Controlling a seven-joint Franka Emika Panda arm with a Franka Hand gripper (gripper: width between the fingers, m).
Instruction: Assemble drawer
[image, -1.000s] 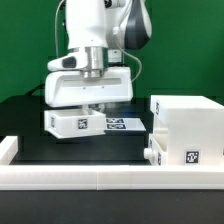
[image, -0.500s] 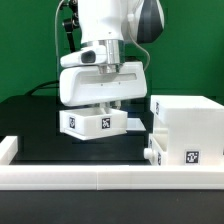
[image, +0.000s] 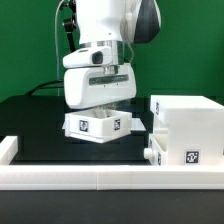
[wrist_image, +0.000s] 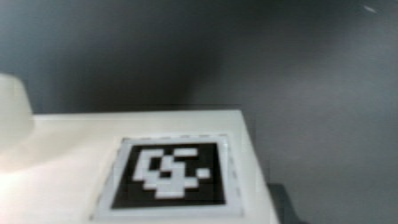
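A small white drawer part (image: 100, 126) with two marker tags on its front sits low over the black table, just to the exterior view's left of a large white drawer box (image: 186, 130). My gripper (image: 100, 110) holds the small part from above, its fingers closed on the part's top edge. In the wrist view the part's white face (wrist_image: 71, 150) and one black-and-white tag (wrist_image: 169, 175) fill the near field. My fingertips do not show there.
A long white rail (image: 90, 178) runs along the table's front edge, with a raised end at the exterior view's left (image: 8, 150). The large box carries a tag (image: 192, 157) on its near side and a small knob (image: 149, 155) on its left side.
My gripper has carried the small white part toward the exterior view's right, closer to the large box, and turned it so that two tags face the camera.
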